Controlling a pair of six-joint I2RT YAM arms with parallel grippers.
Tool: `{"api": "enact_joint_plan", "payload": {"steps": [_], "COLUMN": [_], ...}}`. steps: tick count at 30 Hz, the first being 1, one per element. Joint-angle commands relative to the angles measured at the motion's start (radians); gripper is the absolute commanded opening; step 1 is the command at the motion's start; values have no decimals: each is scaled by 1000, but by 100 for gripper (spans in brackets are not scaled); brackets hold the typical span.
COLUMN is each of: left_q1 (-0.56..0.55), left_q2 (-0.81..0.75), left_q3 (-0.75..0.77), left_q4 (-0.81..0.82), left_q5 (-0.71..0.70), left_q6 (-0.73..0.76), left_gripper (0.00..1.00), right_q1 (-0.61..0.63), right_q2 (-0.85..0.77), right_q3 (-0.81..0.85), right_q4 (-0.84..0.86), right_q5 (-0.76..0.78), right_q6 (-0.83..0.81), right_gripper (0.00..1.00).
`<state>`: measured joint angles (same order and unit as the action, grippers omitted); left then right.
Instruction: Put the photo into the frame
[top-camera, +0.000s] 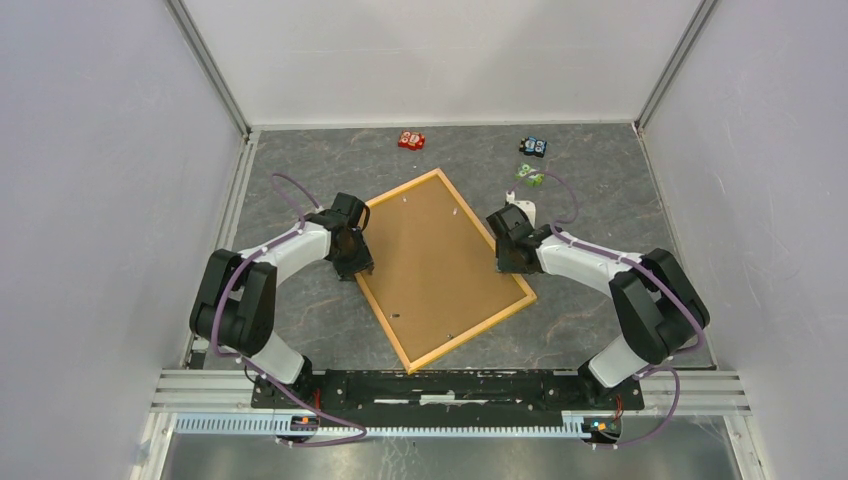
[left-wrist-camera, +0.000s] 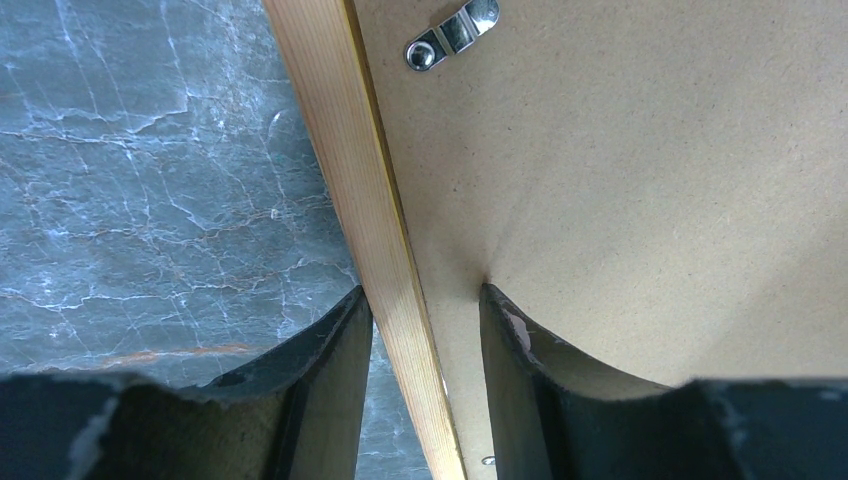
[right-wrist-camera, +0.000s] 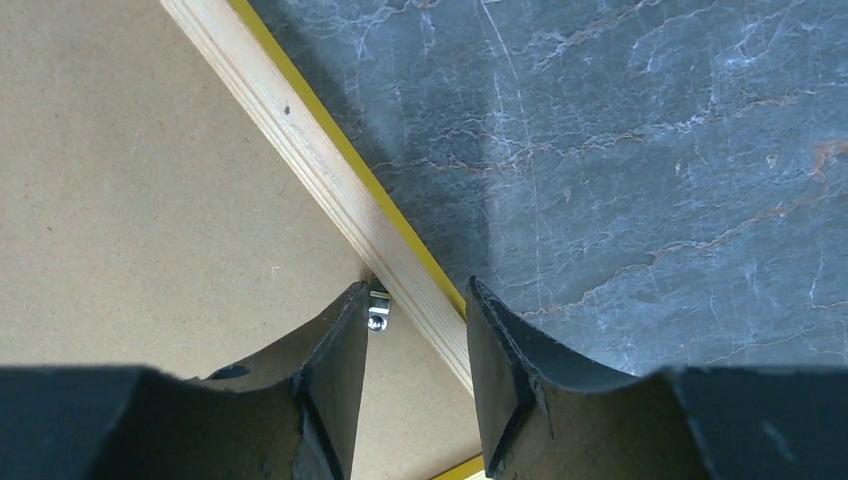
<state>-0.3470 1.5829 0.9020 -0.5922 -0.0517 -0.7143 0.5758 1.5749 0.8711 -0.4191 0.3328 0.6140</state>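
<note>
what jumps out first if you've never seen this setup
The frame lies back-up and askew mid-table, its brown backing board showing. Both arms reach in from either side, the left tool and right tool each straddling a long rail. A few small colourful toys sit near the far edge.

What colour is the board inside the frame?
The backing board is plain light brown, clearest in the left wrist view.
</note>
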Motion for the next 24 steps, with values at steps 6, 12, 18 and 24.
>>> {"api": "enact_joint_plan", "payload": {"steps": [6, 12, 18, 24], "left_q1": [-6, -7, -6, -6], "left_q2": [-6, 13, 59, 119], "left_q3": [-31, -16, 47, 127], "left_q4": [16, 19, 13, -5], "left_q5": [47, 47, 47, 112], "left_q6": [21, 31, 47, 59], "left_gripper": [50, 50, 51, 54], "right_q1": [4, 4, 4, 5], "right_q2": [-6, -37, -114, -295], "right_q3": [-45, -67, -137, -344], "right_q4": [27, 36, 104, 301], "right_q5": [10, -40, -233, -434], "right_q6": [42, 19, -101, -151], "right_gripper": [17, 18, 45, 80]}}
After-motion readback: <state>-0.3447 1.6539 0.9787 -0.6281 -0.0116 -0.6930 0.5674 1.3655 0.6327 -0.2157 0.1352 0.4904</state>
